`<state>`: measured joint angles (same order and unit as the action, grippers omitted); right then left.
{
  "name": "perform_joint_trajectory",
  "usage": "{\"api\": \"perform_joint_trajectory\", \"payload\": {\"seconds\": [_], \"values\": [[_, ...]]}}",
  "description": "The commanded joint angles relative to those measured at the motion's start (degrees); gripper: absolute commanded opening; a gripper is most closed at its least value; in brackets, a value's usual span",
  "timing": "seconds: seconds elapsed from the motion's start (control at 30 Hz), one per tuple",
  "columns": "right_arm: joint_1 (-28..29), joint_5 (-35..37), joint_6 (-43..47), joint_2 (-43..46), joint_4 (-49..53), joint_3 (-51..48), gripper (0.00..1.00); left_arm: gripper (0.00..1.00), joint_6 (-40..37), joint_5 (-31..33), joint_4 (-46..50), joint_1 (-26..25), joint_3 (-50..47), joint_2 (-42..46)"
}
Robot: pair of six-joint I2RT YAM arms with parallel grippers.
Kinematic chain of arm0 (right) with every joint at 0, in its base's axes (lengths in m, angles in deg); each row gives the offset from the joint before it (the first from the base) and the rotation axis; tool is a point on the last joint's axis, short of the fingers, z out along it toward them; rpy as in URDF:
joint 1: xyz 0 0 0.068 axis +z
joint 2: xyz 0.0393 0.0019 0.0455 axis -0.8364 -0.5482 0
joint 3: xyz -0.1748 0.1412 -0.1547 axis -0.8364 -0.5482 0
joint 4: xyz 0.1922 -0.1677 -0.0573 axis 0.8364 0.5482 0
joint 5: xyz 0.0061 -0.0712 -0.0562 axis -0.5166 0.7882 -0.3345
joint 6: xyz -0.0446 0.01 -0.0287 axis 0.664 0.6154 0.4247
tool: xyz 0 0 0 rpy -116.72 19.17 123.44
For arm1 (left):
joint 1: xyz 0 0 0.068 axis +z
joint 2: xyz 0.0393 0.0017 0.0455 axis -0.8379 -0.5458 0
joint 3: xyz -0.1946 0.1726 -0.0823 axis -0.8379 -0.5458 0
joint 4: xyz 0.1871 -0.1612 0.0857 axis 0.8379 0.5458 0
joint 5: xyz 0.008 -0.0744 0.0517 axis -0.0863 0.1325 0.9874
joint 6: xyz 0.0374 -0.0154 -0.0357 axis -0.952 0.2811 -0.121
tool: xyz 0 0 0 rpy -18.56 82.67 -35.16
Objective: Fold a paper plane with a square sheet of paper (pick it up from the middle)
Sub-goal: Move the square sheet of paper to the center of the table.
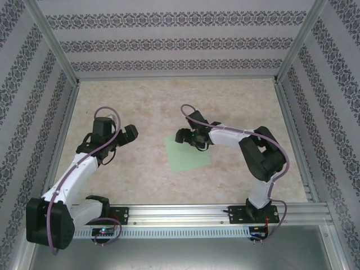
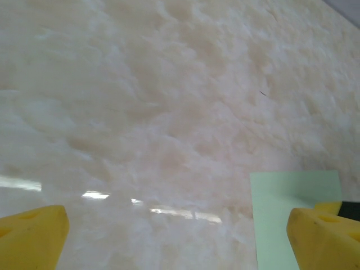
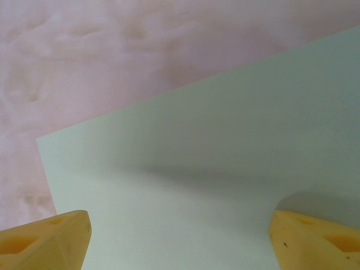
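The square sheet of paper point(image 1: 190, 155) lies flat and unfolded on the table point(image 1: 140, 101). Our right gripper point(image 3: 180, 230) hovers over its far edge, jaws wide and empty. Our left gripper point(image 2: 177, 236) hangs beside it, fully open and empty. We judge the pickup is next: centre the gripper, lower it and pinch.

Glossy marble-look table point(image 2: 169, 84) catching glare; sheet point(image 3: 225, 157), smooth matt paper; yellow fingers point(image 3: 50, 239) look matt plastic; rail point(image 1: 197, 212), brushed metal.

Glossy beige marble-look tabletop point(image 1: 236, 101), patterned walls point(image 1: 180, 39), aluminium rail point(image 1: 185, 212) along near edge
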<state>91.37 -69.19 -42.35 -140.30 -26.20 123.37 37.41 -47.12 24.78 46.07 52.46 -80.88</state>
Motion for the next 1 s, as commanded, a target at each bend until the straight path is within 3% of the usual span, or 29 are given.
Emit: {"api": "perform_joint_trajectory", "payload": {"seconds": [0.0, 0.23, 0.4, 0.5, 0.57, 0.63, 0.7, 0.77, 0.97], "values": [[-1.66, 3.89, -0.68, 1.91, 1.24, -3.19, 0.84, 1.0, -0.87, -0.67, -4.16, -3.96, 3.59, -2.84], [-0.4, 4.38, 3.7, 4.86, 6.44, 2.26, 0.85, 1.0, -0.92, 2.45, -4.75, -6.99, 5.12, -5.53], [4.09, 14.44, 10.0, 8.16, 10.3, 6.46, 0.98, 1.0, -2.73, 7.45, -2.65, -6.98, 5.59, -3.23], [6.16, 24.27, 11.42, 10.37, 11.22, 7.05, 0.98, 1.0, -3.04, 9.88, -2.4, -6.98, 5.08, -1.04], [5.98, 25.94, 10.03, 11.95, 10.51, 6.18, 0.98, 1.0, -3.02, 11.04, -3.03, -6.92, 4.1, 0.61], [4.37, 21.49, 10.22, 12.6, 9.07, 5.05, 0.98, 1.0, -2.95, 11.6, -4.0, -6.9, 3.06, 1.97], [0.68, 8.2, 10.51, 11.34, 9.58, 5.35, 0.98, 1.0, -2.55, 11.99, -5.6, -6.91, 1.81, 2.84], [-0.71, 1.2, 10.47, 10.04, 10.14, 5.41, 0.94, 1.0, -1.3, 13.37, -5.6, -6.86, 1.25, 3.28], [5.16, 9.67, 16.18, 5.74, 19.46, 10.51, 0.91, 1.0, 3.91, 13.22, -4.82, -6.4, -0.61, 3.56]]}}
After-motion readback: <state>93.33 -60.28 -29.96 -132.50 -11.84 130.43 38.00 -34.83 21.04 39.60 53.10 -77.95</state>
